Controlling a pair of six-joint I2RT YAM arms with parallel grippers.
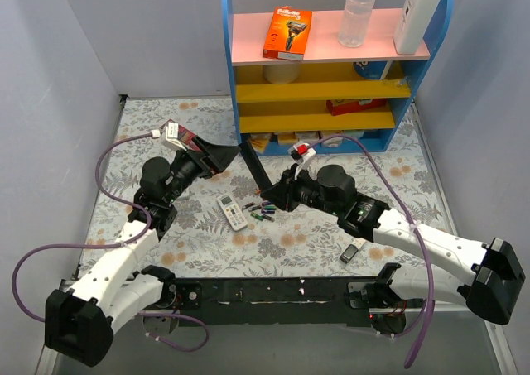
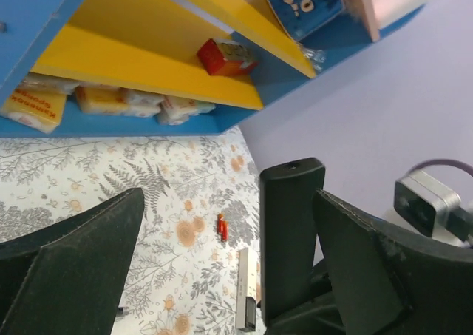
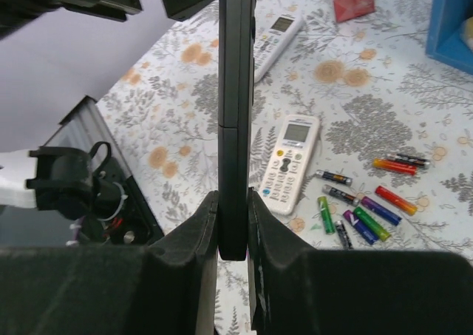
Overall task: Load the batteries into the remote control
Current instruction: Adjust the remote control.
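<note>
My right gripper (image 3: 233,202) is shut on the lower end of a long black remote (image 3: 236,91) and holds it raised on edge; both also show in the top view, gripper (image 1: 277,194) and remote (image 1: 255,170). My left gripper (image 1: 228,156) is open, with its jaws wide apart round the remote's far end (image 2: 292,239), which stands nearer the right-hand finger (image 2: 369,268). Several batteries (image 3: 362,202), red, green, blue, purple and black, lie loose on the table (image 1: 262,212). One red battery (image 2: 222,226) shows in the left wrist view.
A white remote (image 1: 233,212) lies face up beside the batteries (image 3: 290,161); a second white remote (image 3: 277,35) lies farther off. A small black piece (image 1: 350,252) lies near the front edge. The blue and yellow shelf (image 1: 331,89) stands at the back.
</note>
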